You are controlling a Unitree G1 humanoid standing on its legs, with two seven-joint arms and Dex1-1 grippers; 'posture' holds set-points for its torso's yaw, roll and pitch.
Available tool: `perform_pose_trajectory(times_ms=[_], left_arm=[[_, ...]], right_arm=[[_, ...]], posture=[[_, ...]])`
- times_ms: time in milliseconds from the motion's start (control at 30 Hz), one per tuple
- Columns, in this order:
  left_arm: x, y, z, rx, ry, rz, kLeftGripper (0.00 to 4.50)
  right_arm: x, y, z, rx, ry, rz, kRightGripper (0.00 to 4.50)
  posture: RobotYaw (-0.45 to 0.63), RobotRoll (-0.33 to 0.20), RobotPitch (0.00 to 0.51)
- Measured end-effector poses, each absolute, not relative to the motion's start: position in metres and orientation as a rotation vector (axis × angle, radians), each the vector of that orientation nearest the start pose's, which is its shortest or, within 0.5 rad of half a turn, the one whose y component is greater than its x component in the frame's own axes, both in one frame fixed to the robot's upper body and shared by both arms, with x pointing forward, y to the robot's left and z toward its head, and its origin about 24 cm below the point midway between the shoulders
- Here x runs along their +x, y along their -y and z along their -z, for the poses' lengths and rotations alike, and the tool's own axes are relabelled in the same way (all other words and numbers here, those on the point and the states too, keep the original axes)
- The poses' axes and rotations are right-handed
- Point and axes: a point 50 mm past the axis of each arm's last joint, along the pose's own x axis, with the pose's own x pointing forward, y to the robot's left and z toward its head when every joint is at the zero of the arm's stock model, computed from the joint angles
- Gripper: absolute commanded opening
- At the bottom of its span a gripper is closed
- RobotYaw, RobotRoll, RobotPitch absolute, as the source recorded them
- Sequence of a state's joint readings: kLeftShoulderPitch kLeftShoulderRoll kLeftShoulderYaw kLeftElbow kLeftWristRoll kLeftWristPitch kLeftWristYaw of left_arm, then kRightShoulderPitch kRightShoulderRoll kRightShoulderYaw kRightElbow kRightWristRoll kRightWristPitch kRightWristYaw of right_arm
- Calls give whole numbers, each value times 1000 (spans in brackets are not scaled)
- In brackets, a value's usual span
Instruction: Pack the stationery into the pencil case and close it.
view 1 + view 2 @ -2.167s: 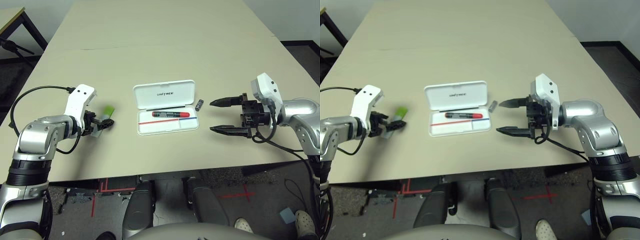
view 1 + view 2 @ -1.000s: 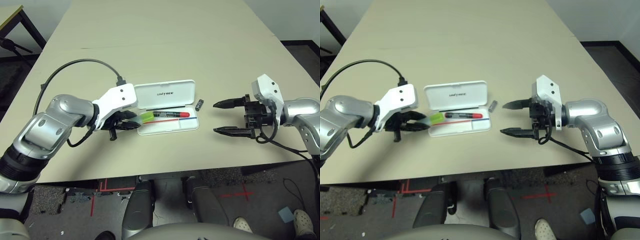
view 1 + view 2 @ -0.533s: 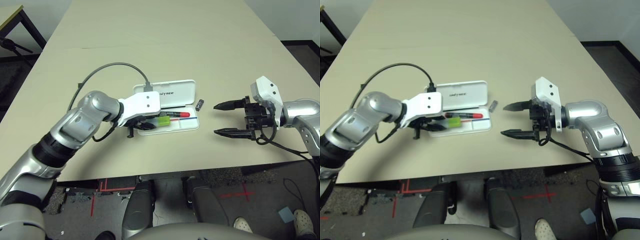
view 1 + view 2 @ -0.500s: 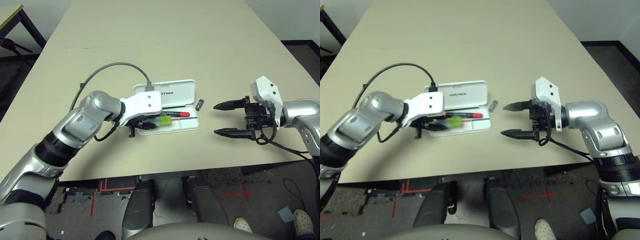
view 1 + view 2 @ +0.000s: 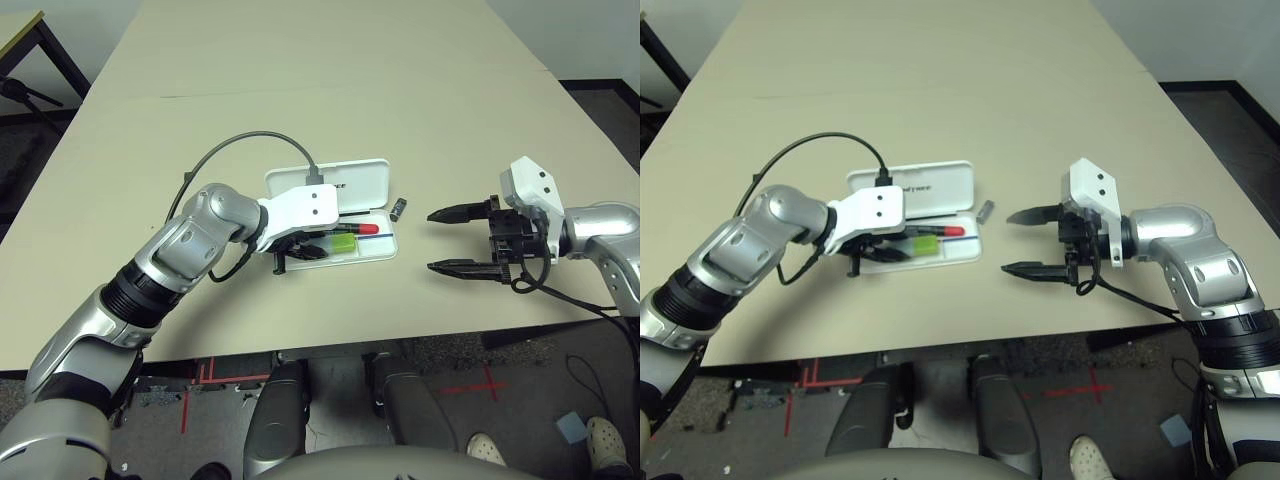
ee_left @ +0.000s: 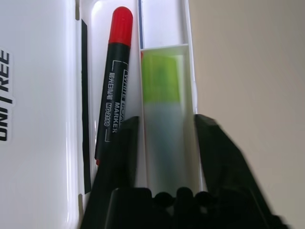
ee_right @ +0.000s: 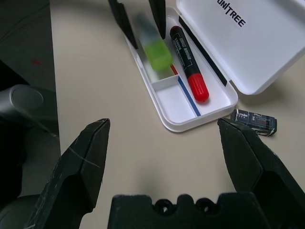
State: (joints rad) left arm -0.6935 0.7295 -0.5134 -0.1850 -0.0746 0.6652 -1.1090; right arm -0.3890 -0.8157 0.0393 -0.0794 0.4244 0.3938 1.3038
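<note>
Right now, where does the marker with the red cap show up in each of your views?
Left eye: black marker, centre, inside the open case.
Right eye: left of centre, same case.
Left wrist: upper left of centre.
Right wrist: upper right of centre.
Shared landmark: the highlighter's lime-green cap.

Silver forearms [image 5: 185, 250], black bands [image 5: 685, 298], white wrist brackets [image 5: 305, 207], black cables [image 5: 820, 136].
</note>
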Motion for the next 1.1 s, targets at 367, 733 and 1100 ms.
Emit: perform_pose_trajectory(times_ms=[367,733,1100], left_arm=[[270,-174,-171,776,-387,1205,4454],[251,-216,-170,747,-352,1149,4454],[250,-209,-167,722,-309,1146,4454]], right_arm=[[271,207,-163,-384,-220,-1312,4500],[278,215,-155,-359,-228,-1251,4500],[301,240,-163,-352,-244,-1007,4500]], posture=[[-24,0,174],[-2,0,170],[-8,0,171]])
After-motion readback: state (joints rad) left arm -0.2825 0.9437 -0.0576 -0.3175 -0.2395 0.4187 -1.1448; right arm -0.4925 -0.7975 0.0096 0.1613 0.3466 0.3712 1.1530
